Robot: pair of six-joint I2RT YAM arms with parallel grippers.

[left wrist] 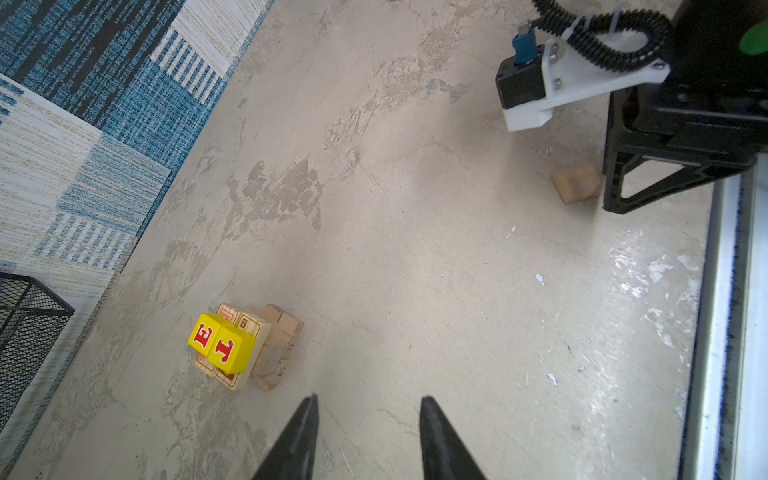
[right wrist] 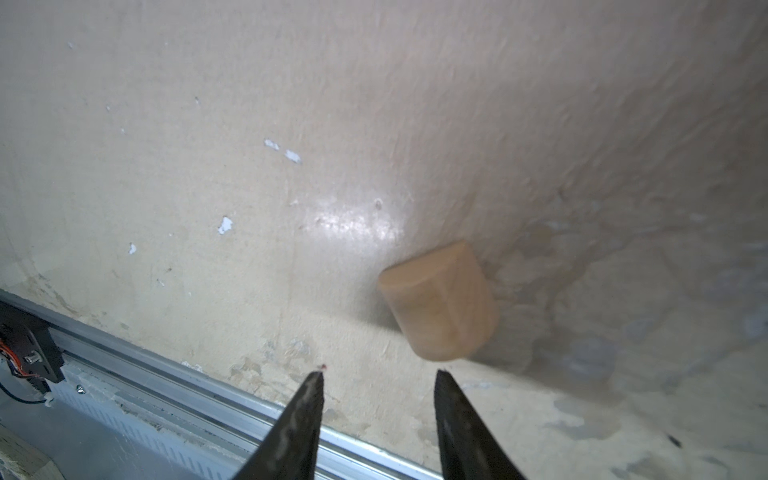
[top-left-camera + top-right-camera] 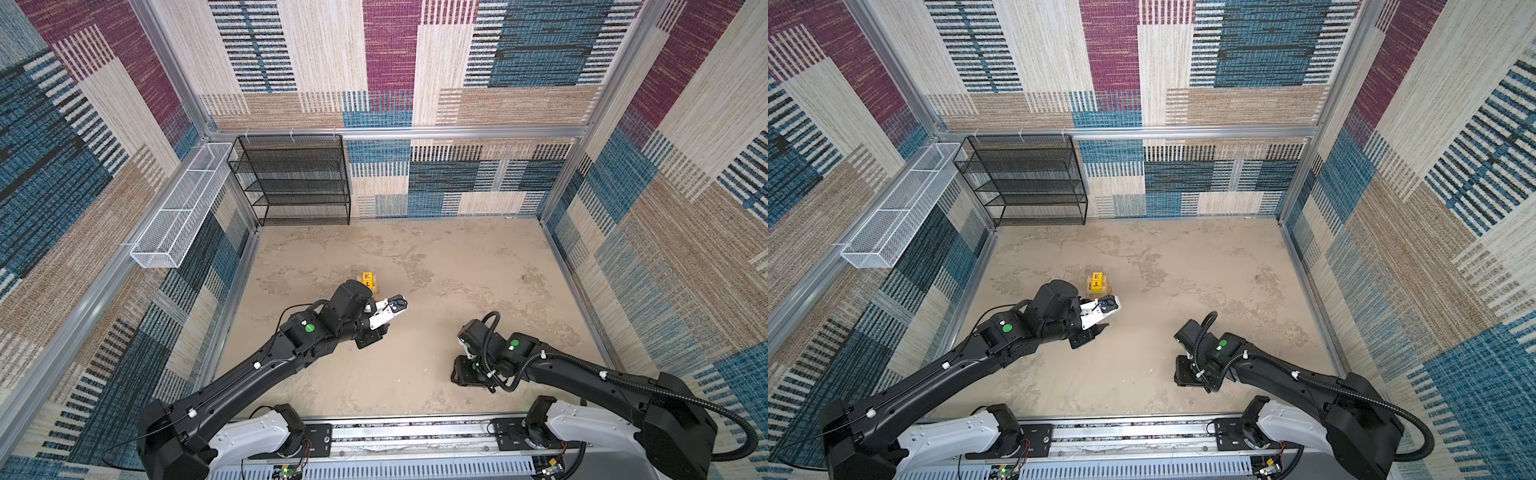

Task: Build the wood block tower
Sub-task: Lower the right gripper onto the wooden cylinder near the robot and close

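Tower (image 1: 278, 345), yellow blocks (image 1: 220, 343) uppermost; left pincer (image 1: 368, 409) and right pincer (image 2: 378, 382) agape, empty; rounded piece (image 2: 440, 303) near the right.

carpeted walls (image 3: 390, 50), mottled beige floor (image 3: 457, 270)

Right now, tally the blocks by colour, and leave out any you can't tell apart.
Yellow blocks: 2
Rounded tan piece, lying alone: 1
Tan blocks stacked under the yellow ones: overlapping, no sure count
Total counted: 3
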